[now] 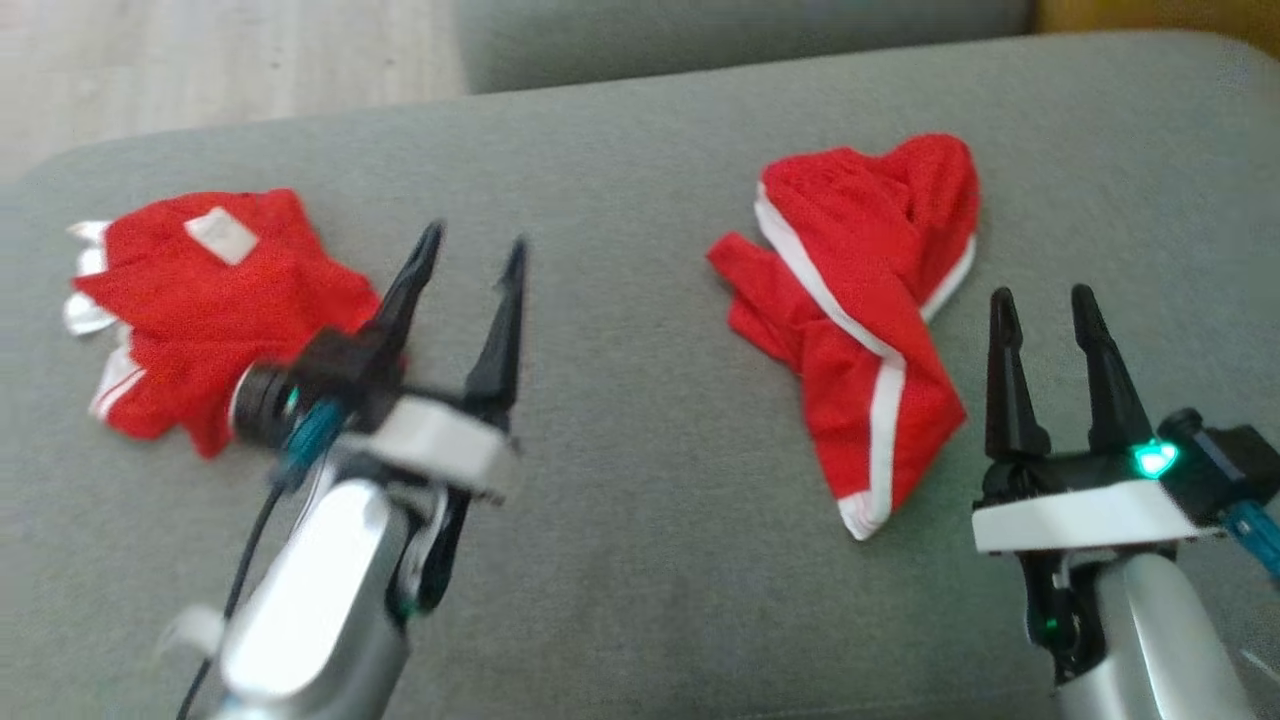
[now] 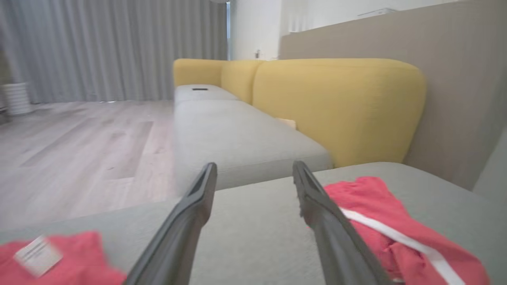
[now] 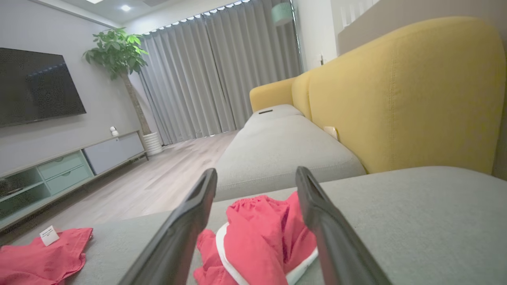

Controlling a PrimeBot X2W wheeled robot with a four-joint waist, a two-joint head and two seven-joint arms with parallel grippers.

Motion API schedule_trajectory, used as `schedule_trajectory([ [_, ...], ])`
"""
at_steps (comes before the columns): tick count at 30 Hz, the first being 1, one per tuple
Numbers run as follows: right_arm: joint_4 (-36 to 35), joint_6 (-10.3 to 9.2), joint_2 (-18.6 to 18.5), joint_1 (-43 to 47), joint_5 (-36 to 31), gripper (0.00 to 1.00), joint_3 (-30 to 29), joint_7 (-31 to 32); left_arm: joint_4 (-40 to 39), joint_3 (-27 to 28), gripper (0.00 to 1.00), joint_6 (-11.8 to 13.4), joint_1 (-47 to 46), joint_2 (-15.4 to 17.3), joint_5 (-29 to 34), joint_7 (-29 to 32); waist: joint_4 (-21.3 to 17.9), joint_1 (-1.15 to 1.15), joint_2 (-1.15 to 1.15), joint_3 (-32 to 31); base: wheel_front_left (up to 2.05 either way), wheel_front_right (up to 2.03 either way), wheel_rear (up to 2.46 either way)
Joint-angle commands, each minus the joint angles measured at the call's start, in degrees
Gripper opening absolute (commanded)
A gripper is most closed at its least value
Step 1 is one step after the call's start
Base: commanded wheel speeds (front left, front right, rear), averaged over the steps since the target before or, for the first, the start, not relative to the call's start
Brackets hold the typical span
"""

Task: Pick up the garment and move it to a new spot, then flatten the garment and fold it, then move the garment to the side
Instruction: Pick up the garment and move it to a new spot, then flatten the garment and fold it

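A crumpled red fabric garment with white trim (image 1: 215, 300) lies bunched in a loose heap at the left of the grey fabric sofa cushion (image 1: 640, 560), close to its left edge. A white rectangular label (image 1: 222, 235) shows face up on its far part, and white striped edges poke out along its left side. A second red garment with a white side stripe (image 1: 860, 310) lies well apart at the right of the same cushion, also rumpled: its far part mounds up in folds, and a narrower part trails toward the near side, ending in a white hem
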Motion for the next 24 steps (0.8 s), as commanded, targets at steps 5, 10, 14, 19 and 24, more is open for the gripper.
schedule_trajectory([
  [5,-1.45,-0.04,-0.29,1.50,0.24,1.00,0.58,-0.51,-5.71,8.35,1.00,-2.08,7.92,0.82,2.89,-0.29,3.57,0.00,0.00,-2.75,0.00,0.00,0.00],
  [10,-1.02,-0.04,-0.29,2.70,-0.14,1.00,0.28,-0.51,-8.09,12.96,1.00,-4.14,14.43,-1.85,5.08,-0.29,4.81,0.00,0.00,-3.23,0.00,0.00,0.00],
  [14,-0.52,-0.04,-0.29,2.41,-1.50,1.00,-0.03,-0.51,-8.69,15.56,1.00,-5.85,15.60,-3.98,6.35,-0.29,6.19,0.00,0.00,-2.86,0.00,0.00,0.00],
  [19,2.16,-0.04,-0.29,-0.94,-5.45,1.00,-0.69,-0.51,-8.29,16.36,1.00,-8.50,14.74,-5.31,8.07,-0.29,8.62,0.00,0.00,-0.93,0.00,0.00,0.00],
  [24,9.48,-0.04,-0.29,-8.24,-11.22,1.00,-2.10,0.64,-7.45,16.32,1.00,-9.74,13.67,-5.98,8.42,-0.29,11.84,0.00,0.00,1.99,0.00,0.00,0.00],
])
